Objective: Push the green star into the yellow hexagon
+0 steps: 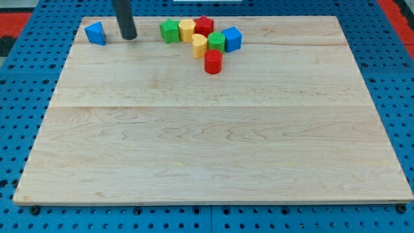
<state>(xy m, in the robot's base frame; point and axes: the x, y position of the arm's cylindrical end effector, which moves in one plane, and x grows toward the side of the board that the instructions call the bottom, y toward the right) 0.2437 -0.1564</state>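
Note:
The green star (169,30) sits near the view's top, left end of a cluster of blocks. The yellow hexagon (187,29) is right beside it on its right, touching or nearly touching. My tip (129,37) is on the board to the left of the green star, about a block's width and a half away, between it and a blue block (96,33) at the top left.
The cluster also holds a red block (204,26), a yellow heart-like block (199,45), a green cylinder (216,43), a blue cube (232,39) and a red cylinder (213,61). The wooden board (213,129) lies on a blue pegboard.

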